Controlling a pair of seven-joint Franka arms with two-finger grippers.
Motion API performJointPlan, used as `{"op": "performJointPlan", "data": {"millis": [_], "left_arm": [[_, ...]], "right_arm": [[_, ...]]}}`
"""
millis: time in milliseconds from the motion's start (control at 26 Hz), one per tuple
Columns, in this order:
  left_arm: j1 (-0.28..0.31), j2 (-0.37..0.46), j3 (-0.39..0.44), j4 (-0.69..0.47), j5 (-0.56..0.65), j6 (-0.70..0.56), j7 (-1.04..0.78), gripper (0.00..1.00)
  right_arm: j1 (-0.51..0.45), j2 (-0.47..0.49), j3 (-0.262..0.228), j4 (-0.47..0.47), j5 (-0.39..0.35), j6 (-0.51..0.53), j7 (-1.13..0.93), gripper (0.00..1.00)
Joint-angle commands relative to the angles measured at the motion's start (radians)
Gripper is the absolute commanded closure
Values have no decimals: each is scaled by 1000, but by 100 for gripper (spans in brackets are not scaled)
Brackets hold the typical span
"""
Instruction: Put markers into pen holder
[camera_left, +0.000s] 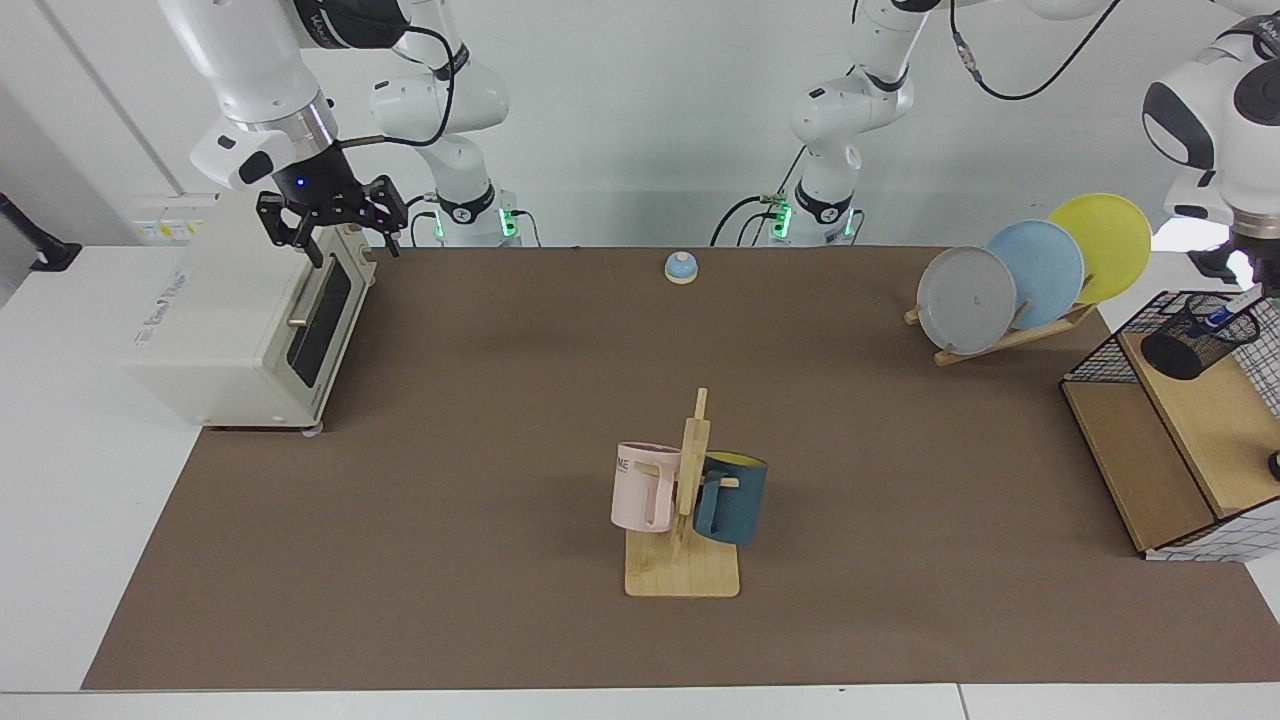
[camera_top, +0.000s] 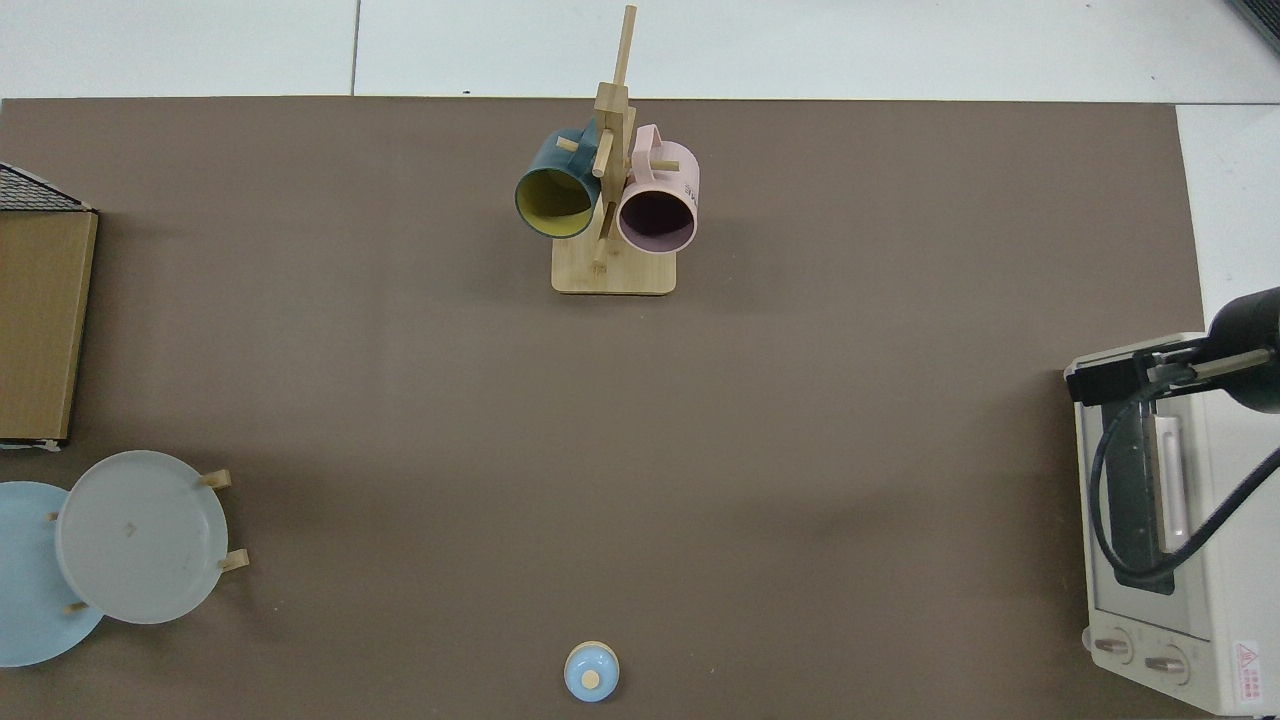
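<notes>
We see the marker (camera_left: 1222, 315) at the far edge of the facing view, slanting into the mouth of the pen holder (camera_left: 1195, 338), blue end down and white end up toward the left gripper (camera_left: 1252, 290). That gripper is cut off by the frame edge, so we cannot tell how its fingers stand or whether they have the marker; it may be gripped or already leaning free on the rim.

The pen holder stands on the wooden shelf of the wire rack (camera_left: 1100, 350) and looks light and narrow. We judge the main risk to be tipping: if the left arm presses the marker sideways against the mesh wall, or draws away while the marker is caught, the holder could topple or slide along the shelf. A release from too high could also let the marker bounce off the rim and drop onto the shelf or the counter (camera_left: 500, 400). The rack's wires stand close by the wrist, so a careless retreat could snag them.

The right gripper (camera_left: 330, 215) waits above the top front edge of the toaster oven (camera_left: 230, 330), fingers spread and holding nothing, well apart from the work. The top view shows neither marker nor holder.
</notes>
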Motion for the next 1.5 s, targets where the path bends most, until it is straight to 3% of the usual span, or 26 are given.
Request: {"op": "performJointPlan", "data": {"millis": [0, 77, 115, 154, 423, 846, 1038, 1231, 1385, 1462], "left_arm": [[11, -14, -4, -47, 27, 38, -31, 97], [5, -14, -4, -46, 35, 33, -28, 63], [0, -12, -4, -40, 37, 27, -26, 35], [-1, -10, -4, -35, 37, 24, -26, 0], [-12, -10, -16, -13, 40, 19, -28, 0], [-129, -10, -21, 17, 3, -39, -129, 0], [-147, -13, -22, 3, -147, -59, -238, 0], [-179, -15, -30, -3, -207, -60, -366, 0], [-169, -18, -29, -18, -414, -60, -474, 0], [-184, -27, -29, -36, -436, -63, -521, 0]], "right_arm": [[-14, -12, 10, -16, -10, 20, -28, 0], [-14, -12, 10, -16, -12, 20, -28, 0], [-14, -12, 10, -16, -10, 20, -28, 0], [-14, -12, 10, -16, -10, 20, -28, 0], [-14, -12, 10, -16, -10, 23, -28, 0], [-30, -12, 10, -16, -10, 22, -35, 0], [-30, -12, 10, -16, -10, 22, -35, 0], [-28, -12, 10, -16, -10, 22, -34, 0], [-28, -12, 10, -16, -10, 22, -34, 0], [-30, -12, 10, -16, -10, 22, -35, 0]]}}
